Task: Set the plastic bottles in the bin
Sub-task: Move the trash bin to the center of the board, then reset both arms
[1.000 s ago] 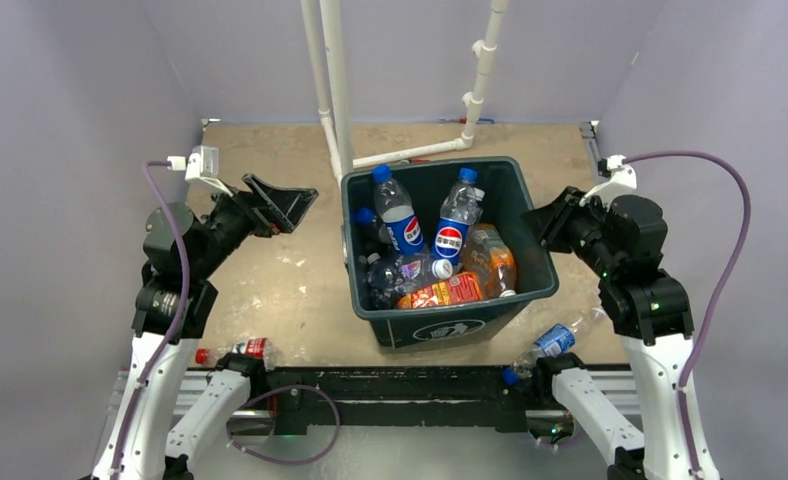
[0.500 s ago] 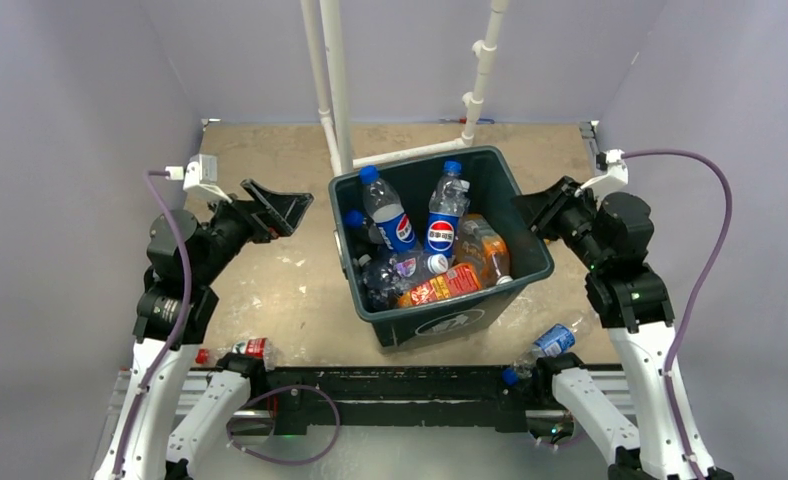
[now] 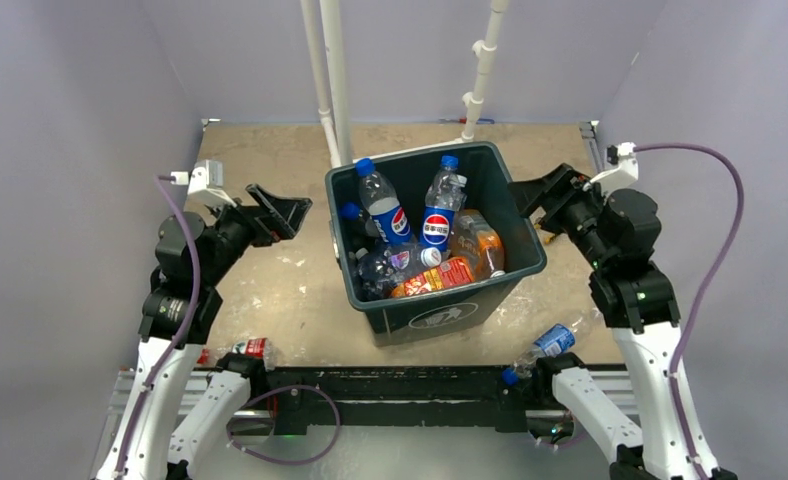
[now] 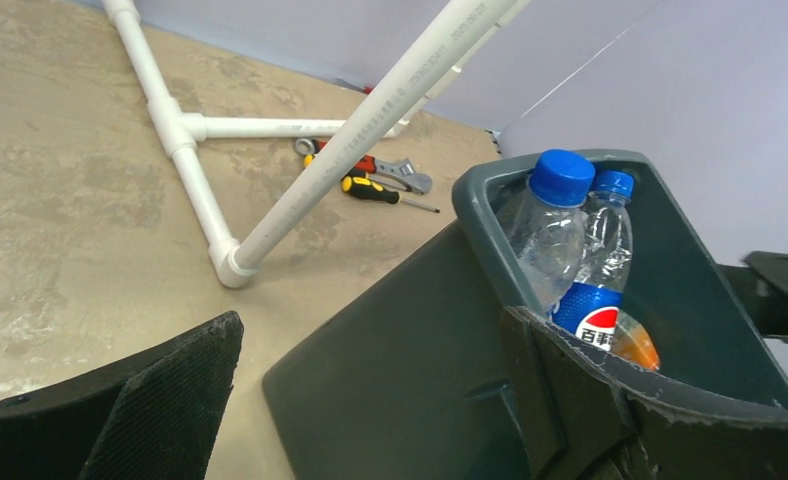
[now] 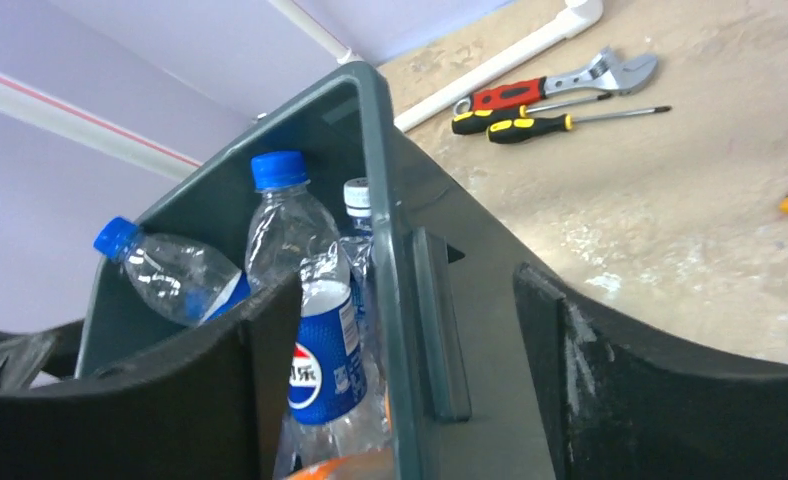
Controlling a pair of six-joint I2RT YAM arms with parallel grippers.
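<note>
Straddling the bin (image 5: 410, 250) wall, right fingers (image 5: 660, 390) apart.

— How many bottles do we count inside the bin (image 3: 470, 305)?
— Six that we can see: two upright Pepsi bottles (image 3: 387, 215), a third blue-capped bottle (image 3: 350, 212), one white-capped bottle (image 3: 410, 262), one red-labelled bottle (image 3: 435, 279) and one orange bottle (image 3: 475, 245).
— And loose on the table (image 3: 270, 290)?
— Two: one red-capped bottle (image 3: 240, 350), one blue-labelled bottle (image 3: 548, 342).
— Tools?
— We count one wrench (image 5: 555, 85), two screwdrivers (image 5: 525, 128) and at least one more tool. And just one bin.
</note>
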